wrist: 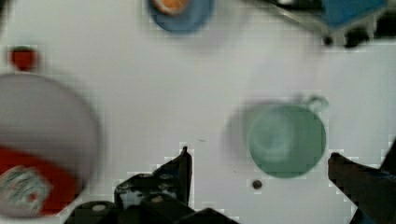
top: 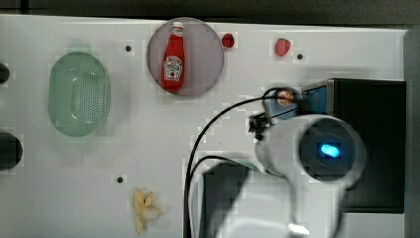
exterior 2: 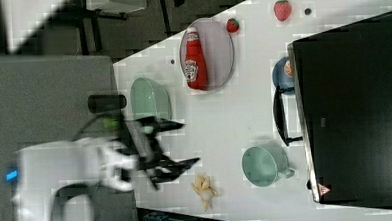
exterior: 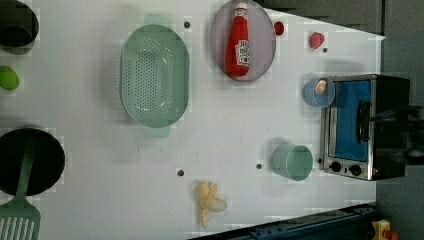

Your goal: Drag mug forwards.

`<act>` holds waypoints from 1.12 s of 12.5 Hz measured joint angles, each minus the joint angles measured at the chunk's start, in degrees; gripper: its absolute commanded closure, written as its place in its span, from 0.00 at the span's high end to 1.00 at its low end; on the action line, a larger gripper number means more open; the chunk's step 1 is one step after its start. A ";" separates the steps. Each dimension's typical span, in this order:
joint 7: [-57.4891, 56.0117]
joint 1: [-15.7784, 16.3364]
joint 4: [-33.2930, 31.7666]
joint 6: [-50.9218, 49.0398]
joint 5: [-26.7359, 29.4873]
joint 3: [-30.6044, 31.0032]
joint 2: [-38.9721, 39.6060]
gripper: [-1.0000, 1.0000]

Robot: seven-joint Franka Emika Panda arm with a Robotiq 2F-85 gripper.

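You've got the gripper [wrist: 259, 163] wide open, nothing held, fingers above the table w/ the mug [wrist: 286, 140] seen between them in the wrist view. Mug [exterior: 293, 162] sits lower right of the left view, just beside the toaster oven [exterior: 360, 127].

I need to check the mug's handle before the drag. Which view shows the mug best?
The right view: the mug sits unobstructed, handle visible beside the toaster oven. The left view shows its whole rim, the wrist view a blurrier mug between the open gripper fingers, the top view a sliver.
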 measured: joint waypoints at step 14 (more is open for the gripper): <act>20.52 1.06 -12.65 28.07 1.78 -2.08 19.99 1.00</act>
